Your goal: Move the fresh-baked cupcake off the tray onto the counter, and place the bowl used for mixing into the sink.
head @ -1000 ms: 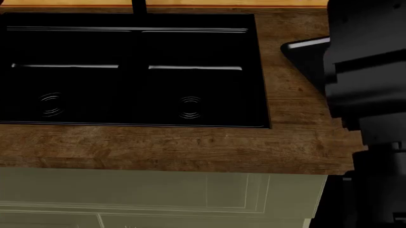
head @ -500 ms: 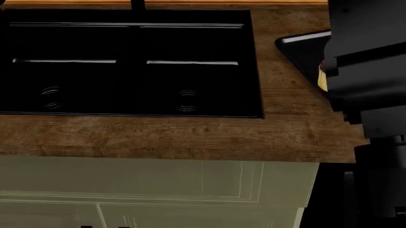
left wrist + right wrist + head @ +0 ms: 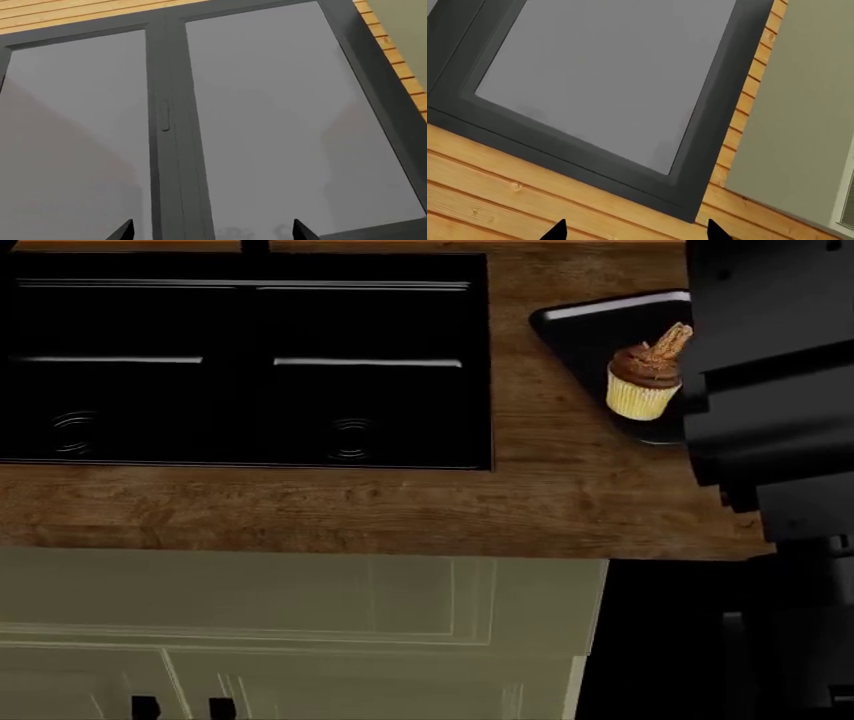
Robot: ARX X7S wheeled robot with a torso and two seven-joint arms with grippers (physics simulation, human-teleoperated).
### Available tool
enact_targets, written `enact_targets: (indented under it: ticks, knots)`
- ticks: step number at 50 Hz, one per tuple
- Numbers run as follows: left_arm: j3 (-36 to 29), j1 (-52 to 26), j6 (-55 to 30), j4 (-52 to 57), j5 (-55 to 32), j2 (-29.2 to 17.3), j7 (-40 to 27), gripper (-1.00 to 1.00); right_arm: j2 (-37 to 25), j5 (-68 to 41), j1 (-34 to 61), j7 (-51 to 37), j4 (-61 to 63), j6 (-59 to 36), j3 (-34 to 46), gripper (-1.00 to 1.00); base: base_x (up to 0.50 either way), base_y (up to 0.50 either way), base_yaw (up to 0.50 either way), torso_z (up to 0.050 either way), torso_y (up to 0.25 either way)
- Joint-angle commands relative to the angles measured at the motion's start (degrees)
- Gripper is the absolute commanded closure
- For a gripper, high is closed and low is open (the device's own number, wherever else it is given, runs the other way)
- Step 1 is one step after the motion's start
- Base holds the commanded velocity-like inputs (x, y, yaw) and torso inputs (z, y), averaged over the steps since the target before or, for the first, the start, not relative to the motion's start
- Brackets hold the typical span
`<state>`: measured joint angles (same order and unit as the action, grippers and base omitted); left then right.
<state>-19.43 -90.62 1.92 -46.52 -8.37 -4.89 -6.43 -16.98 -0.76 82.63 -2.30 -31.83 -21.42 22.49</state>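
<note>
The left pincer (image 3: 210, 232) shows only two dark fingertips set wide apart with nothing between them, aimed at a grey-paned window (image 3: 267, 125) in a dark frame, and the right pincer (image 3: 635, 231) stands equally wide and empty before another window (image 3: 607, 85) set in yellowish pine boards (image 3: 494, 200). From the head view the cupcake (image 3: 646, 372) (pale pleated wrapper, dark frosting, a brown flake upright) sits on the glossy black tray (image 3: 587, 325), which rests on the grainy dark wood counter (image 3: 334, 510) just right of the deep black sink (image 3: 240, 360) with its ringed drains. A blocky black arm (image 3: 767, 390) seems to hide the tray's far side.
</note>
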Motion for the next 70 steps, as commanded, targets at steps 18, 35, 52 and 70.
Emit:
enact_targets:
  ticks: [18, 35, 52, 70]
  knots:
    - [-1.03, -0.13, 0.01, -0.44, -1.64, -0.01, 0.44, -1.0, -0.15, 0.02, 0.35, 1.03, -1.35, 0.76, 1.09, -1.0, 0.0, -0.39, 0.0, 0.0, 0.0]
    - [-0.87, -0.33, 0.38, -0.39, -2.44, -0.19, -0.87, -1.0, -0.32, -0.47, -0.07, 1.36, -0.11, 1.57, 1.11, -1.0, 0.14, -0.29, 0.0, 0.0, 0.0]
    - [-1.62, -0.3, -0.1, -0.05, -3.22, -0.26, -0.56, -1.0, -0.6, -0.65, -0.43, 1.2, 0.39, 0.84, 1.15, -1.0, 0.13, 0.0, 0.0, 0.0, 0.0]
    - [-2.17, -0.25, 0.05, -0.35, -3.95, -0.41, -0.54, -1.0, -0.53, -0.66, 0.04, 1.67, -1.01, 1.97, 1.69, -1.0, 0.21, -0.06, 0.0, 0.0, 0.0]
